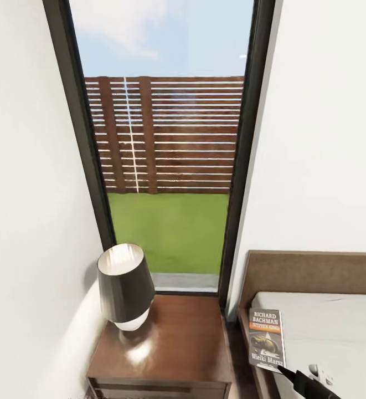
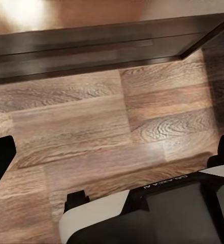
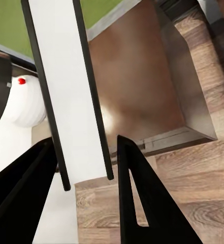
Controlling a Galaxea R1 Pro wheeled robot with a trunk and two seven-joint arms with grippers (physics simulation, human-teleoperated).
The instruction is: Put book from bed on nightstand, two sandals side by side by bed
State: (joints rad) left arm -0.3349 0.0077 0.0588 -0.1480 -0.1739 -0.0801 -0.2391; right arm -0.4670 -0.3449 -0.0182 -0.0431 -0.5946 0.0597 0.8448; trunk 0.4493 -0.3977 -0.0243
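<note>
Clamping the paperback by its lower corner, the right gripper holds it upright: grey cover, white "RICHARD BACHMAN", orange band. Beside it stands the nightstand. The left gripper's fingers stand wide apart over plank floor.

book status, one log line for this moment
book upright in right claw | over bed edge | nightstand beside, lamp on it | left claw over floor

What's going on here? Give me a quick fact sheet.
Place: corner by a tall window
Book: held at its lower end by the right gripper, over the bed edge
Nightstand: top bare except for the lamp
Left gripper: open, over the wood floor
Book on nightstand: not yet
</note>
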